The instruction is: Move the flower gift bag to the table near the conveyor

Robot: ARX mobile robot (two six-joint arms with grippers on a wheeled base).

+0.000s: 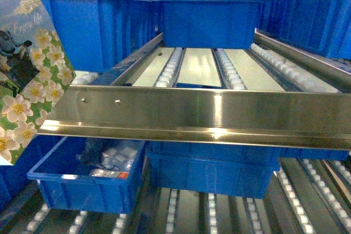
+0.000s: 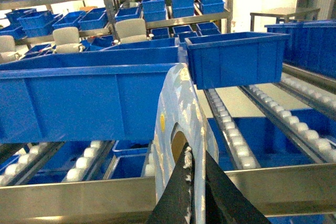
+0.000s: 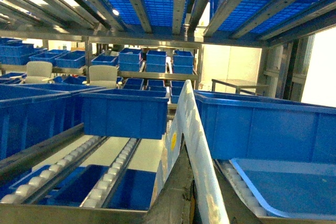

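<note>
The flower gift bag (image 1: 27, 75), pale blue with white and yellow blossoms, hangs at the far left of the head view, in front of the conveyor (image 1: 170, 72). Neither arm shows in that view. In the left wrist view my left gripper (image 2: 196, 151) is shut on the bag's (image 2: 176, 103) upper edge, and a bit of white cord shows at the black fingers (image 2: 176, 195). In the right wrist view my right gripper (image 3: 199, 156) is likewise shut on a pale blue bag edge (image 3: 184, 111). The table is in the background of both wrist views.
A shiny steel rail (image 1: 208, 116) crosses in front of me at mid height. Blue bins stand on the roller tracks: a small one in the middle (image 1: 208, 23), long ones left (image 1: 98, 26) and right (image 1: 312, 17). A lower bin (image 1: 88, 176) holds packets.
</note>
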